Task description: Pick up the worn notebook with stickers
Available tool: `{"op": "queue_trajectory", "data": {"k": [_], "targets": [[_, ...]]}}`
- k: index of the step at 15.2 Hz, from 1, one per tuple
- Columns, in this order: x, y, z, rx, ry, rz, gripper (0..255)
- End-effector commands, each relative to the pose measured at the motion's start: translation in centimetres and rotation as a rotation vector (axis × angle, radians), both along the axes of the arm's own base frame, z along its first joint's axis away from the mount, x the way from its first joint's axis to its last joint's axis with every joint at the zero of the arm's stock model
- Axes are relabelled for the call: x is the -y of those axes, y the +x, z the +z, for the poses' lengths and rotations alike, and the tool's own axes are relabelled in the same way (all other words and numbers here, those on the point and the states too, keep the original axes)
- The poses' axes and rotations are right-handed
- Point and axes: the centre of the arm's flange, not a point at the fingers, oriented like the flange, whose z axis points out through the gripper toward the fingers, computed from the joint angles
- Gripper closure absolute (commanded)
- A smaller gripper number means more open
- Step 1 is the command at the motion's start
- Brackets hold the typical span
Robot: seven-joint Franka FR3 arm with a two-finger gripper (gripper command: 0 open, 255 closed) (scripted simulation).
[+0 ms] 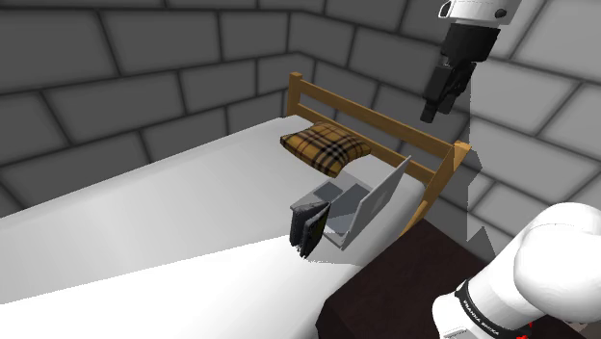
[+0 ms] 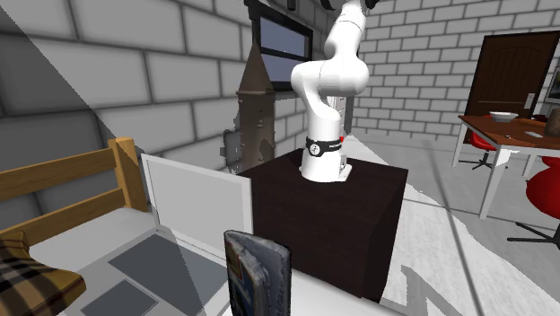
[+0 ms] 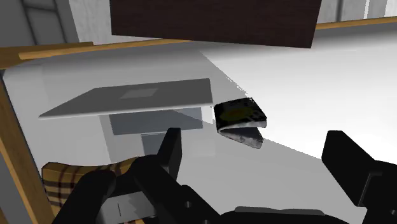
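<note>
Grey block walls enclose a bed whose white mattress crosses the shoulder view from lower left to centre, with a wooden headboard at upper centre. A tan plaid pillow lies just below the headboard. To its lower right an open grey laptop sits on the mattress, screen raised. The dark-covered notebook stands upright on its edge at the frame's centre, just beside the laptop's lower-left corner; whether they touch cannot be told. In the second exterior view the notebook rises at bottom centre, in front of the laptop. The dark brown stand is right of centre, carrying the white arm. The gripper hangs at the shoulder view's upper right, well above the bed. In the wrist view its fingers stand wide apart and grasp nothing, and the notebook is seen beyond the gap between them.
</note>
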Motion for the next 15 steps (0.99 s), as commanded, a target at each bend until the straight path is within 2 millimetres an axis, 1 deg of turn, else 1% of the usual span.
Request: {"op": "queue_trajectory", "data": {"k": [1, 15], "targets": [[0.0, 0.0, 0.0, 0.000, 0.000, 0.000, 0], [-4.5, 8.5, -15.7, 0.027, -0.010, 0.194, 0]]}}
